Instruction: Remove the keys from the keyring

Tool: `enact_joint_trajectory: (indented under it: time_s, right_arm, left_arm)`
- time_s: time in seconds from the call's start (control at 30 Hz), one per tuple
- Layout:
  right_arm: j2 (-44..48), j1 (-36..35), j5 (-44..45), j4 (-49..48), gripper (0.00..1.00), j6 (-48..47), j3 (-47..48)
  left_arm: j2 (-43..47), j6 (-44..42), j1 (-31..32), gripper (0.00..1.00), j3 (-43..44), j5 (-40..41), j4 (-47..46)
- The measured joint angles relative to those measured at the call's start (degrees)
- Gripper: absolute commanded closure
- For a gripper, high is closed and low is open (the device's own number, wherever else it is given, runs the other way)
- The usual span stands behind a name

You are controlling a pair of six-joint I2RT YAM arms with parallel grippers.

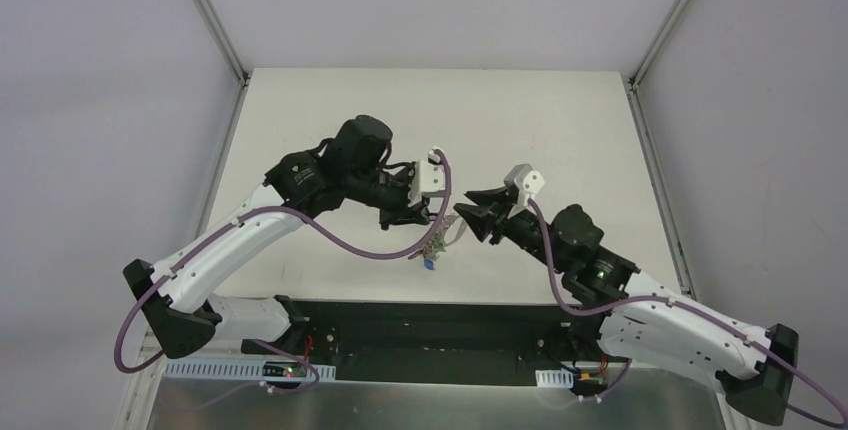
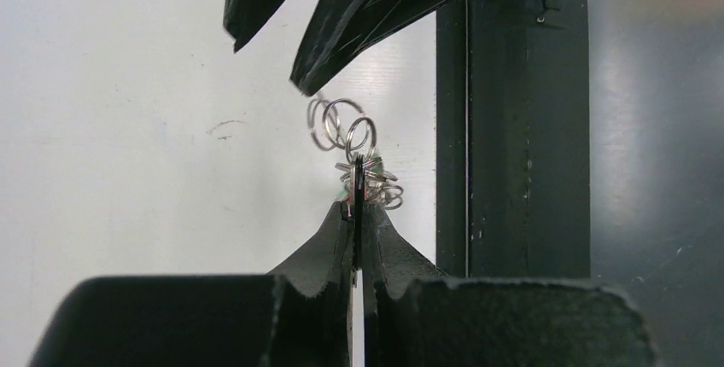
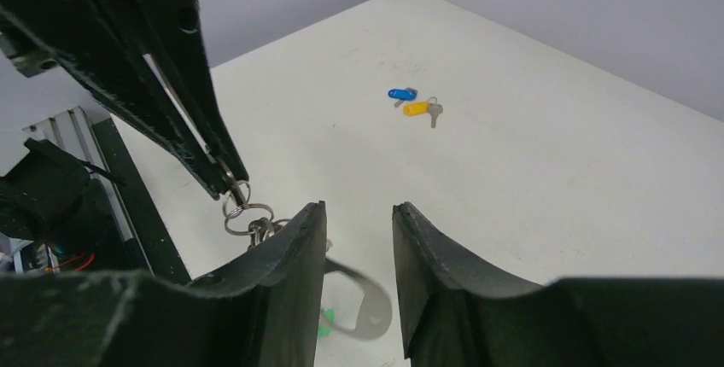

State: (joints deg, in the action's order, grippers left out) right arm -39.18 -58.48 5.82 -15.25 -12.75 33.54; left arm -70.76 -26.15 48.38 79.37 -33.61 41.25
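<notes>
My left gripper [image 1: 437, 218] is shut on the keyring [image 1: 434, 245] and holds it above the table's near edge. In the left wrist view the fingertips [image 2: 346, 213] pinch a flat metal piece, with several small silver rings [image 2: 341, 124] just beyond them. A blue-headed key [image 1: 428, 264] dangles lowest. My right gripper [image 1: 462, 203] is open and empty, right beside the bunch. In the right wrist view [image 3: 359, 213] the grey loop strap [image 3: 371, 303] and a green key head [image 3: 324, 323] hang below its fingers. A blue key [image 3: 399, 94] and a yellow key [image 3: 416, 108] lie loose on the table.
The white table [image 1: 560, 130] is walled by grey panels on three sides. A black rail [image 2: 512, 128] runs along the near edge under the grippers. The two loose keys do not show in the top view.
</notes>
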Motion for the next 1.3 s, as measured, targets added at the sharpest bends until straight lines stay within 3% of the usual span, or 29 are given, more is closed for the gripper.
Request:
enact_joint_trajectory:
  time_s: [0.23,0.3,0.37,0.63,0.97,1.3]
  right_arm:
    - [-4.0,1.9,-2.7,0.0,0.59,0.8,0.5]
    - [-3.3,2.0,-3.5,-0.4,0.62,1.1,0.2]
    - [-2.7,2.0,-3.8,-0.8,0.67,1.2,-0.4]
    - [-5.1,2.8,-5.7,2.0,0.68,1.0,-0.2]
    - [-9.6,3.5,-13.7,5.4,0.67,4.8,1.8]
    - [-9.5,3.5,-23.0,2.8,0.67,4.7,1.8]
  left_arm:
    - [0.0,-5.3,0.0,1.00,-1.9,1.7,-0.4]
    - [0.1,-5.8,0.0,1.00,-3.3,2.4,-1.5]
    - [0.5,-6.3,0.0,1.00,-6.0,2.4,-3.5]
    - [5.7,-5.5,0.0,1.00,-17.7,2.7,-10.8]
    - [11.4,-4.0,0.0,1.00,-18.8,1.0,-15.6]
    - [13.2,-4.8,0.0,1.00,-19.9,-0.7,-16.0]
